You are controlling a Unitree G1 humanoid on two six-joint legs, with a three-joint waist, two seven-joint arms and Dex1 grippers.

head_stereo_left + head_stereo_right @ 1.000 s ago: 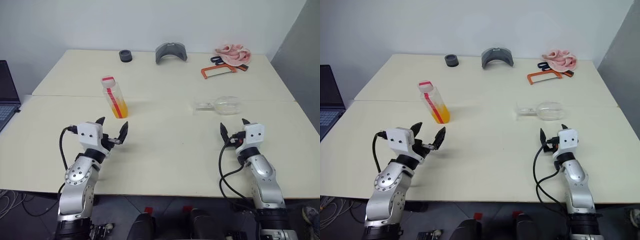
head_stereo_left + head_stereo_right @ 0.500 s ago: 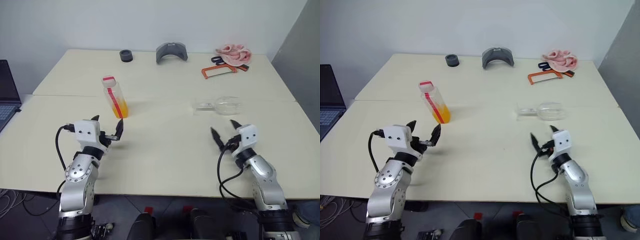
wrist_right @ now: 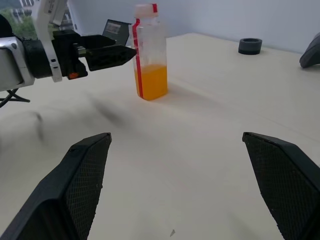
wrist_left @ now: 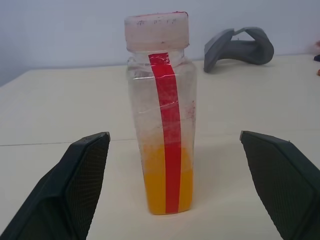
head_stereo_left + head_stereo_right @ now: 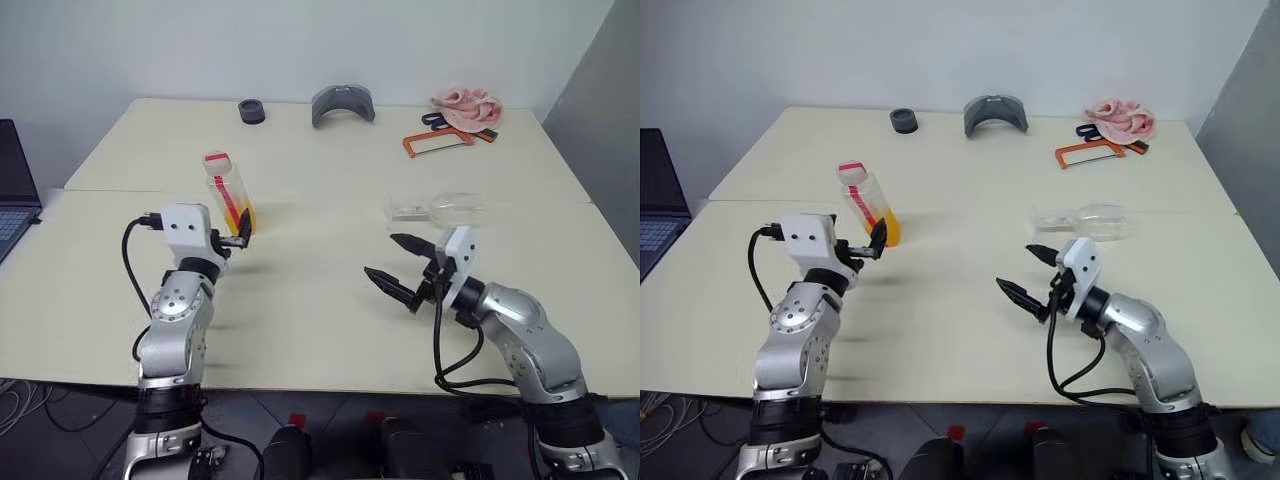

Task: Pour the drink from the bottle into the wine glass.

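Large cream rectangular table [image 5: 330, 180], seam across middle. Left gripper [image 5: 238, 238] raised just near side of small clear squarish plastic bottle [image 5: 229, 193], fingers spread wide, nothing held. Bottle upright, left of centre, capped; bright orange-yellow drink [image 4: 167, 180] fills bottom third. Right gripper [image 5: 397, 268] near-right of centre, aimed left, fingers wide apart, empty. Clear stemmed wine glass [image 5: 440, 210] lying on side, right of centre, just beyond right gripper. Grey curved piece [image 5: 342, 104], black ring [image 5: 251, 111], orange-framed hacksaw [image 5: 438, 143], pink cloth [image 5: 465, 105] at far edge.
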